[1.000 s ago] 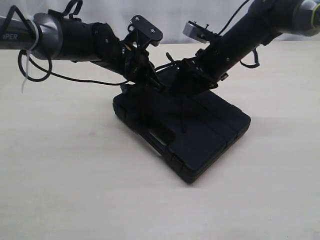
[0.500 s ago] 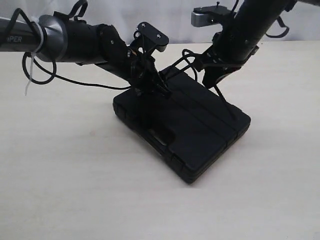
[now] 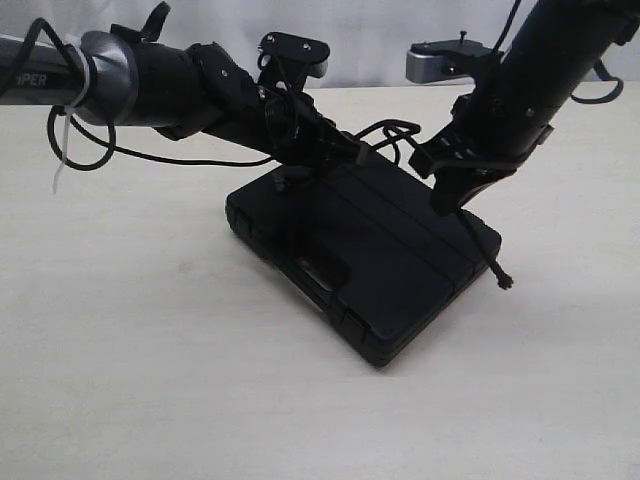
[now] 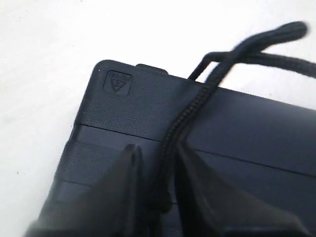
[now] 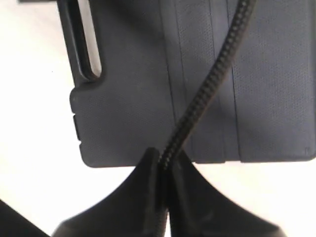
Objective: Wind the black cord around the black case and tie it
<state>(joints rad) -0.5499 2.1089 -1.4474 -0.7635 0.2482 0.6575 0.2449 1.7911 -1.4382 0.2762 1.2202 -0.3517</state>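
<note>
The black case lies flat on the table, its handle cutout facing the front. My left gripper hovers over the case's back left corner, closing around the black cord, whose knot sits between the fingers. The cord loops in the air over to my right gripper, which is above the case's right side and shut on the cord. The frayed tail hangs down past the case's right edge. The right wrist view shows the case below with its ribbed lid.
The case rests on a pale beige table. A glossy robot cable with a white zip tie dangles from the left arm at the far left. A white wall stands behind the table.
My right gripper has pulled away from the left one, moving right across the case with the cord. The cord's tail swung from the lid's middle to beyond the right edge. The left gripper rose slightly.
</note>
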